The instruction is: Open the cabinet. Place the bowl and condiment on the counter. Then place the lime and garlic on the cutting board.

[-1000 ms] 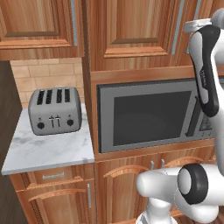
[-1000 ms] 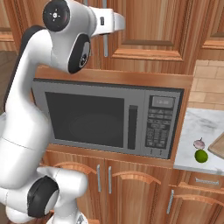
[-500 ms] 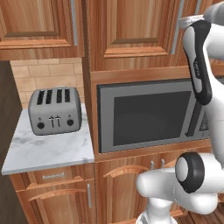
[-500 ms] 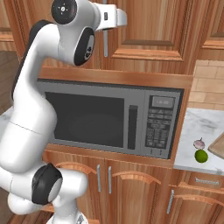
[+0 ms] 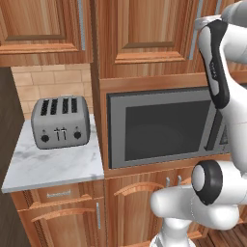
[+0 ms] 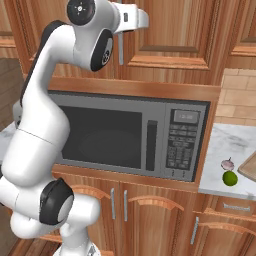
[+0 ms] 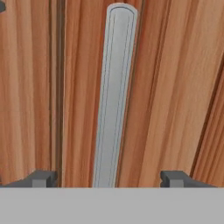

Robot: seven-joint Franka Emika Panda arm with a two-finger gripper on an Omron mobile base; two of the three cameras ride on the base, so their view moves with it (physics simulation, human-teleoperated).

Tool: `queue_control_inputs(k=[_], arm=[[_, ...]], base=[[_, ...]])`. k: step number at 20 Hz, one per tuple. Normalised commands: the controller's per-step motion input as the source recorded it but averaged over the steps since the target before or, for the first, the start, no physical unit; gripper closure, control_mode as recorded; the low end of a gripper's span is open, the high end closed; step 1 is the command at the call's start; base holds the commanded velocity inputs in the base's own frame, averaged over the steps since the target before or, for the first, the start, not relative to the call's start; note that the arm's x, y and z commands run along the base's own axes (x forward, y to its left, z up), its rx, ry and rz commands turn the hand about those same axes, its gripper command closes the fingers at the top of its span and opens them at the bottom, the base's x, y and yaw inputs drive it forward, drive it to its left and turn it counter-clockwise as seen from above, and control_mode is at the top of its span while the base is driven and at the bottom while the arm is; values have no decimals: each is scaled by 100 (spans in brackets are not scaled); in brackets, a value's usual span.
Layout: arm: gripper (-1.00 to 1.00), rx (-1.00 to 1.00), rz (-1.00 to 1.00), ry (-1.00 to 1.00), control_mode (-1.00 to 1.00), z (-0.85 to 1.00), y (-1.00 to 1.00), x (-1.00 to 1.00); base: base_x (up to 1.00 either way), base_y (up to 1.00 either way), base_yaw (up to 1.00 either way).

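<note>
Wood cabinet [image 6: 170,35]: reddish-brown wall unit above the microwave [image 6: 130,135], door shut.
Handle [image 7: 113,100]: long grey vertical bar, seen close in the hand view, running between the two finger tips.
Pincer [image 7: 109,178]: jaws spread wide, one tip on each side of the bar, neither touching it; nothing held.
Lime [image 6: 229,178]: on the marble desk [image 6: 225,145], right of the microwave.
Garlic [image 6: 227,163]: just behind the lime.
Cutting board [image 6: 248,166]: at the right edge, beside both.
Toaster [image 5: 60,120]: on the left desk.
</note>
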Motion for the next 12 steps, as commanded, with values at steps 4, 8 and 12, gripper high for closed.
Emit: queue_control_inputs(k=[4, 8, 12], arm=[[100, 0, 0, 0, -100, 0, -1, 23], [100, 0, 0, 0, -100, -1, 4, 11], [100, 0, 0, 0, -100, -1, 2, 0]], base=[[0, 0, 0], [0, 0, 0], [0, 0, 0]])
